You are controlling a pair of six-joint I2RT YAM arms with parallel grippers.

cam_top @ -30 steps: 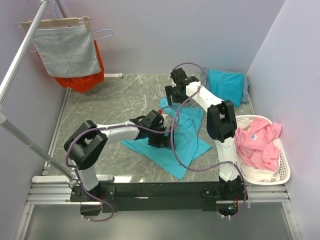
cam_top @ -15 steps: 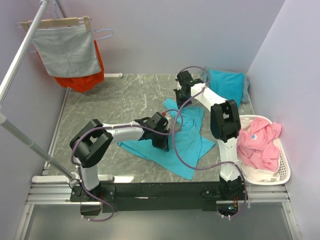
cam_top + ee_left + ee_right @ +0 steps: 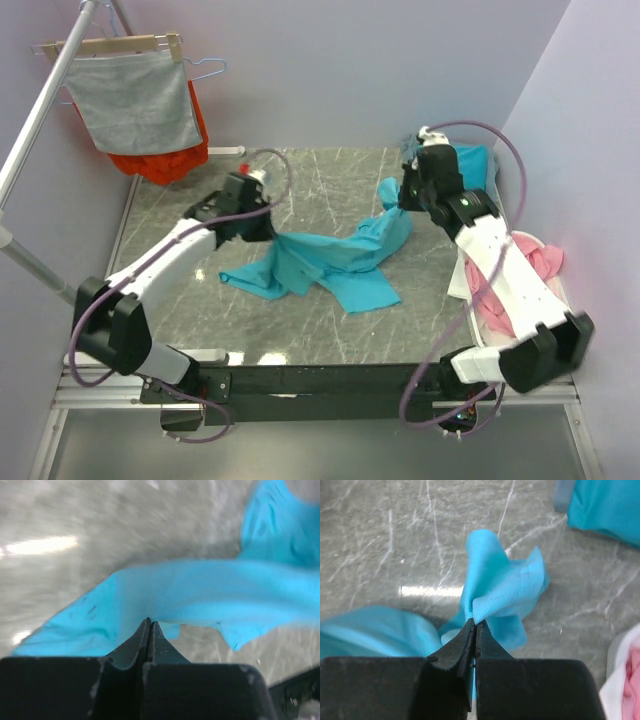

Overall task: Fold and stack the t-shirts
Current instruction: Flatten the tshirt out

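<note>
A turquoise t-shirt [image 3: 330, 258] is stretched above the marble table between my two grippers, its lower part still lying on the table. My left gripper [image 3: 266, 232] is shut on its left edge; in the left wrist view the cloth [image 3: 210, 592] runs taut across from the closed jaws [image 3: 149, 622]. My right gripper [image 3: 398, 196] is shut on the shirt's right end, where the fabric [image 3: 502, 587] bunches up over the tips [image 3: 474, 622]. A second t-shirt [image 3: 460, 170], folded, lies at the back right corner, and is seen in the right wrist view [image 3: 607, 507].
A white basket [image 3: 565, 345] with pink clothes [image 3: 520, 290] stands at the right edge. A grey cloth [image 3: 135, 100] and an orange-red garment [image 3: 165, 155] hang from a rack at the back left. A metal pole [image 3: 40, 95] slants along the left side.
Both grippers closed on the shirt and pulled apart, the left one to the back left, the right one to the back right. The crumpled shirt is now stretched out between them.
</note>
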